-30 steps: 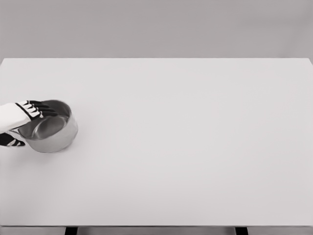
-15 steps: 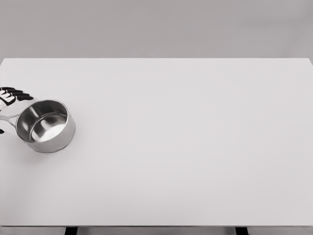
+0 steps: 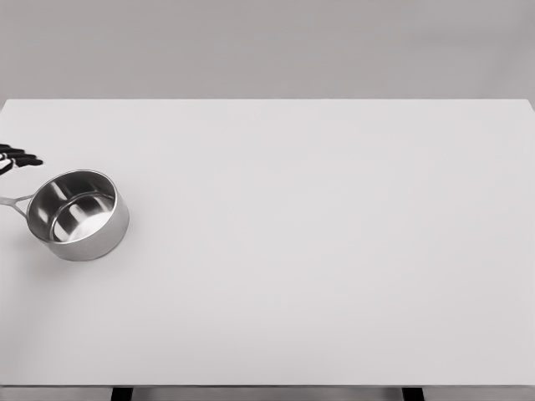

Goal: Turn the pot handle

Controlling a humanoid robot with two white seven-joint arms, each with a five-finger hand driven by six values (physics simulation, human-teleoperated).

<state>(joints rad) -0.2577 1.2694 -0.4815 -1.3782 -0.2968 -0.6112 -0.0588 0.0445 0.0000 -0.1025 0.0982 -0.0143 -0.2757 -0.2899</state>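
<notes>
I see the steel pot (image 3: 79,215) standing upright near the left edge of the white worktop (image 3: 318,251). Its thin handle (image 3: 13,201) points to the left, out toward the picture border. Only the dark fingertips (image 3: 18,157) of my left hand (image 3: 12,158) show at the left border, apart from the pot and holding nothing; they look spread.

- 1 view only, from the robot's head, looking forward and down across the white table (image 3: 318,251).
- Set back; far edge visible.
</notes>
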